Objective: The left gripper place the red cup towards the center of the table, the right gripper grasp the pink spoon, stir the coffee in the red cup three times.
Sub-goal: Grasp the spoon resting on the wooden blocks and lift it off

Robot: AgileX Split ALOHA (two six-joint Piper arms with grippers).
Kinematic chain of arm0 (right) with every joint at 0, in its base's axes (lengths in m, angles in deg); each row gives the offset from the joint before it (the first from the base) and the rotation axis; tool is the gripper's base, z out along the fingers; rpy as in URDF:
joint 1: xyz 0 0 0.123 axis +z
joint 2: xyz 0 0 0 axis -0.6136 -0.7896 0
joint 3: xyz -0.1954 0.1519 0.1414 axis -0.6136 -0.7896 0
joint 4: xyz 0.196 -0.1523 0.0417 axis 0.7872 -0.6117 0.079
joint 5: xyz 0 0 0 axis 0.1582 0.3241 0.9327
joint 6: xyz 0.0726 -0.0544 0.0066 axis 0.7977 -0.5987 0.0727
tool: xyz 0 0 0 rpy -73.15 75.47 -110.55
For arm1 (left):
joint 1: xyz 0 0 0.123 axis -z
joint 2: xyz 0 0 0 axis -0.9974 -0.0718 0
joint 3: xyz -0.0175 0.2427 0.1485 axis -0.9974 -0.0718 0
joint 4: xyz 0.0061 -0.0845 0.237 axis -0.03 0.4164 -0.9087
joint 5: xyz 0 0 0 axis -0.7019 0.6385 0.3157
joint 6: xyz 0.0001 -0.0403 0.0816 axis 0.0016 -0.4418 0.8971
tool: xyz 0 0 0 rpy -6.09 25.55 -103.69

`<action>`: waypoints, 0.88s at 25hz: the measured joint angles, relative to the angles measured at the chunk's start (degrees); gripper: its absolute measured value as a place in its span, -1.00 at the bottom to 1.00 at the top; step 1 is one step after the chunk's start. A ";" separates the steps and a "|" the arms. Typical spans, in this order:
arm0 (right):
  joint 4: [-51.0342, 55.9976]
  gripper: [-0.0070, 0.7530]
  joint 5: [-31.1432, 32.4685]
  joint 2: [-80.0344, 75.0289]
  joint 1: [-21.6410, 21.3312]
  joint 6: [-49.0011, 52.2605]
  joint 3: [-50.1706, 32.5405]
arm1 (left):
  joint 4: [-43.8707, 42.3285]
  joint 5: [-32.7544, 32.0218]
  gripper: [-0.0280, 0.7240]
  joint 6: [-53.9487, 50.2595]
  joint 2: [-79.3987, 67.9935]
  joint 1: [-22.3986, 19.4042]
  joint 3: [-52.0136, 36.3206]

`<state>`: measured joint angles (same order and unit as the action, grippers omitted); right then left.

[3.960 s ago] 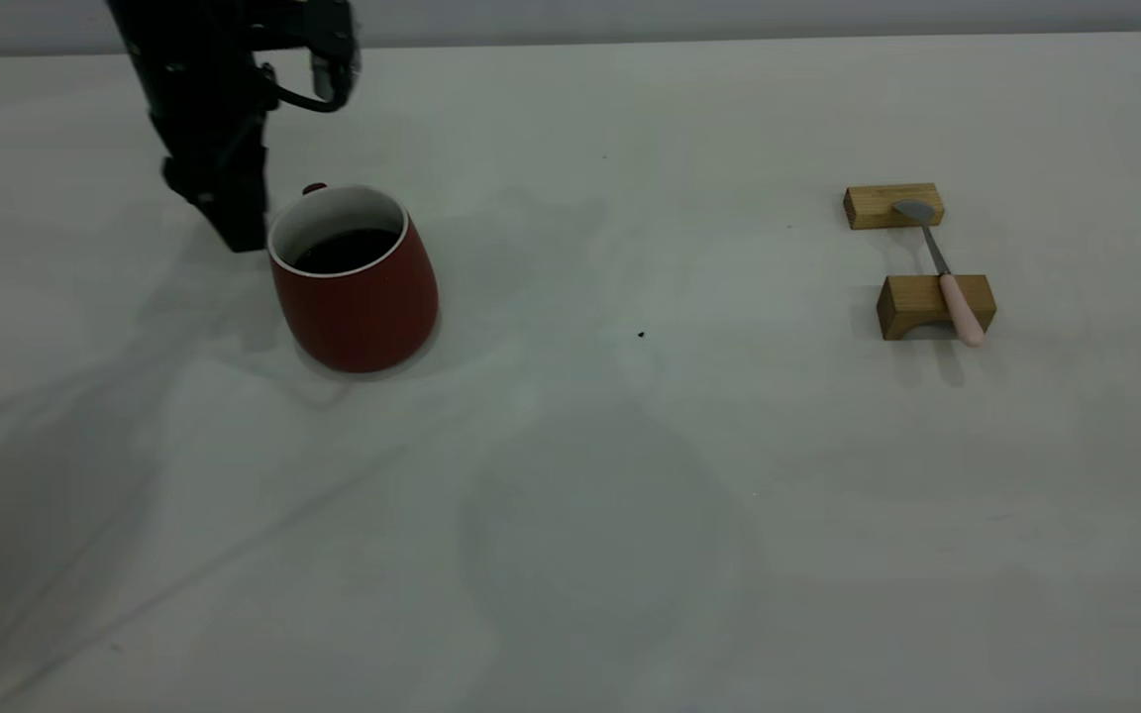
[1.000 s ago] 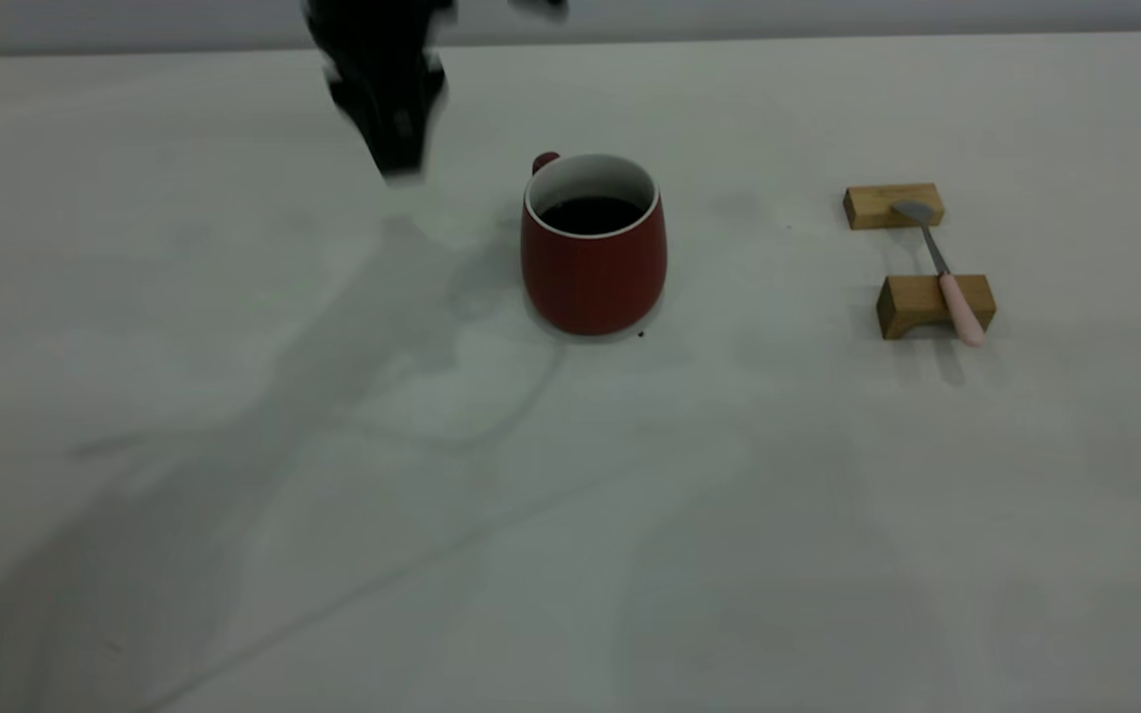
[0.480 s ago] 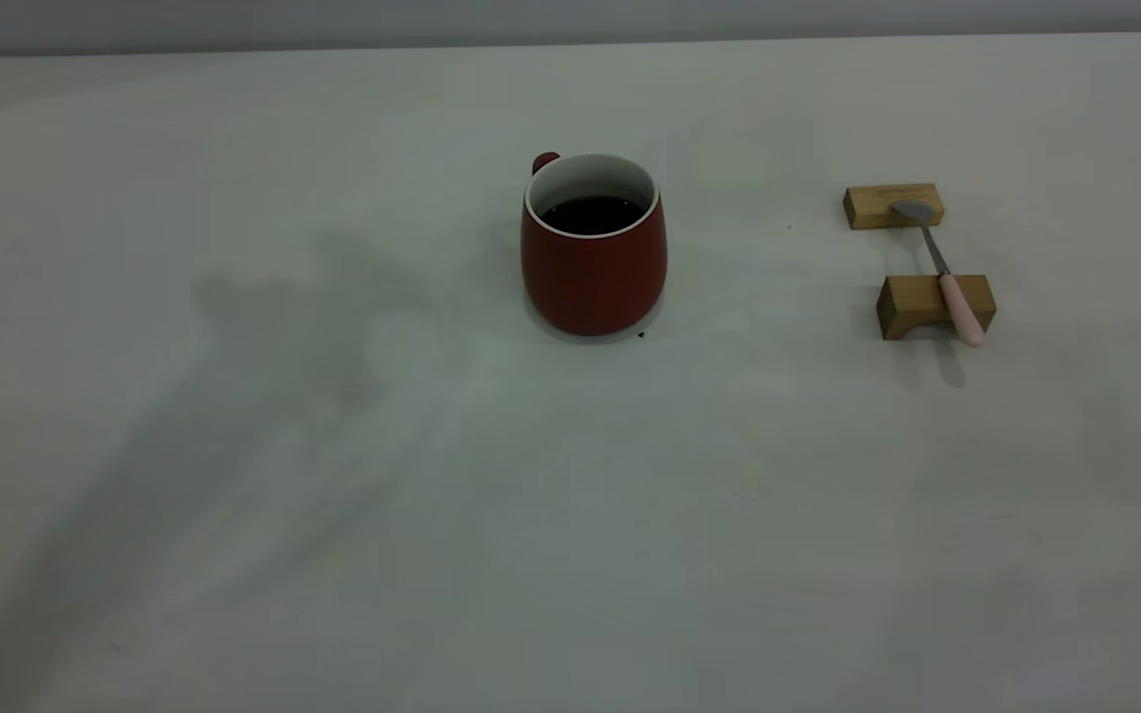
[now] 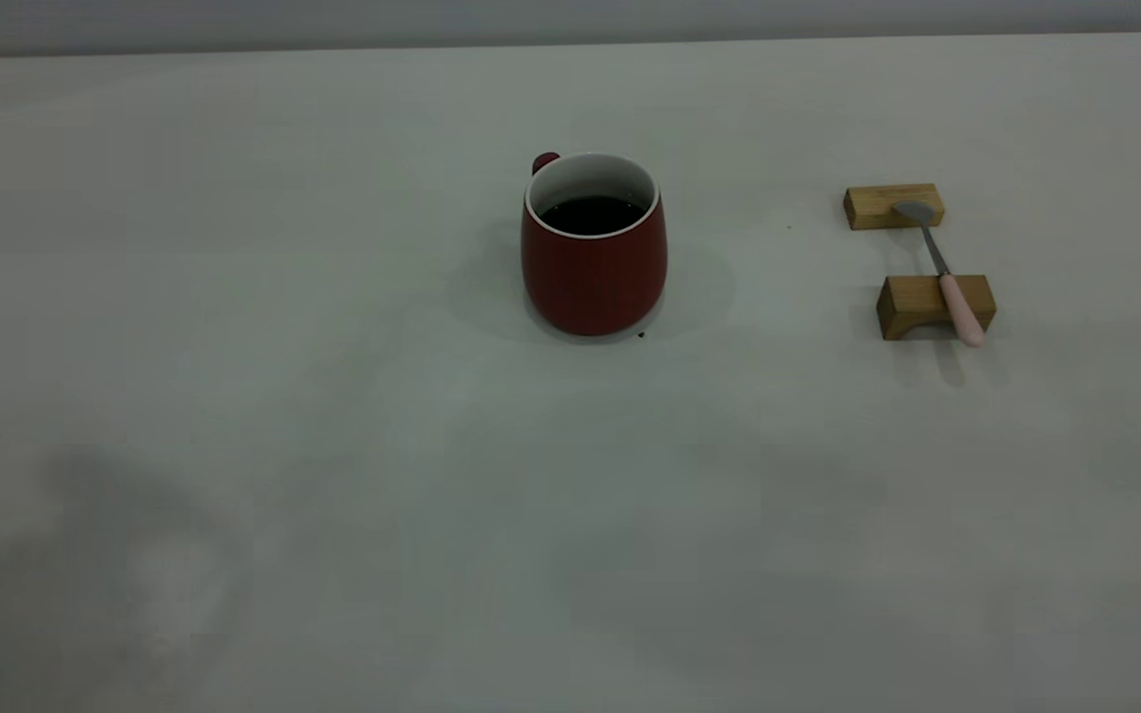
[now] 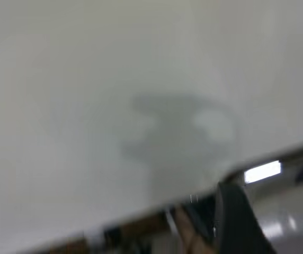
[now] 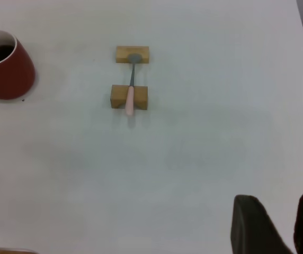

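The red cup (image 4: 593, 259) stands upright near the middle of the table (image 4: 333, 416), handle to the far side, with dark coffee (image 4: 590, 215) inside; the right wrist view also shows the cup (image 6: 4, 67). The pink spoon (image 4: 941, 265) lies across two wooden blocks, bowl on the far one, and appears as the spoon (image 6: 130, 90) in the right wrist view. Neither gripper is in the exterior view. My left gripper (image 5: 277, 222) hangs open and empty over the table's edge. My right gripper (image 6: 284, 225) is high above the table, well off from the spoon, empty, a narrow gap between its fingers.
Two tan wooden blocks, the far one (image 4: 893, 205) and the near one (image 4: 932, 306), hold the spoon at the right. A tiny dark speck (image 4: 641, 335) sits by the cup's base. The table's edge (image 5: 204, 193) and the floor beyond show in the left wrist view.
The cup went from the left to the centre, then stayed. The left gripper let go, drew back to the left and left the exterior view; its shadow slid to the near left.
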<state>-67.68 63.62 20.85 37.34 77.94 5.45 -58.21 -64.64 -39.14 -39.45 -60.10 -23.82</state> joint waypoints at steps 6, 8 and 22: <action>0.00 -0.36 0.00 0.00 0.00 0.00 0.00 | 0.18 1.02 0.21 -0.93 16.74 0.00 -20.31; 0.00 -0.36 0.00 0.00 0.00 0.00 0.00 | 0.45 2.29 0.21 0.23 22.56 0.00 -24.35; 0.00 -0.36 0.00 0.00 0.00 0.00 0.00 | 7.01 3.35 0.21 8.18 47.74 0.00 -32.29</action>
<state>-67.68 63.62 20.85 37.34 77.94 5.45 -51.21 -61.28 -30.96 8.28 -60.10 -56.12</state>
